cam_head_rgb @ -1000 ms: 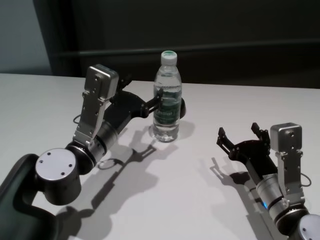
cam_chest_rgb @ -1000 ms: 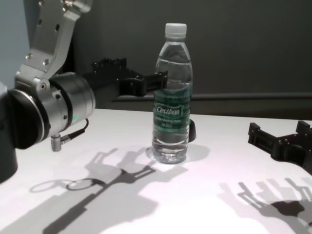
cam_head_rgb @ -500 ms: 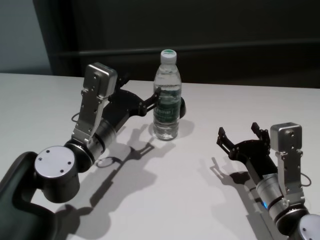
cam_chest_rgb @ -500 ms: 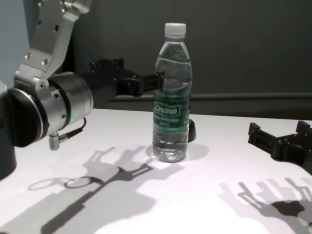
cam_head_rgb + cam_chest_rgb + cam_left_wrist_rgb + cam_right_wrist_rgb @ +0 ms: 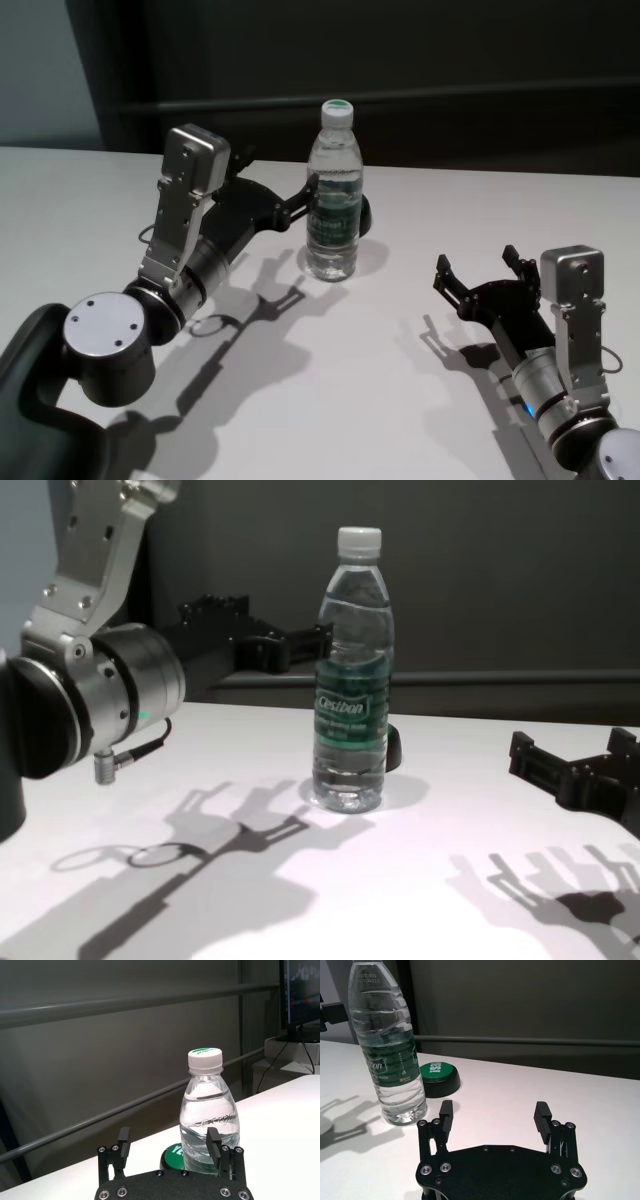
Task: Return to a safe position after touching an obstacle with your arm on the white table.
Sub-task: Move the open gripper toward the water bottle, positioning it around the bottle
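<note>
The white table spreads wide under both arms. The left arm reaches out over it, its gripper right at the water bottle, which stands upright just ahead of the fingers. In the left wrist view one finger overlaps the bottle's body and the other stands free to the side, so the fingers are apart and hold nothing; whether the near finger actually touches the plastic I cannot tell. Just beyond the bottle, on its far side from this gripper, sits a small dark button with a green top.

The right gripper rests low over the table, well away from the bottle, its fingers spread wide and empty; that arm looks parked.

As for progress, the left arm is close against the bottle, so the touch seems made or all but made. The pull-back to a safe position looks barely begun: the arm is extended and nowhere near a tucked pose.
</note>
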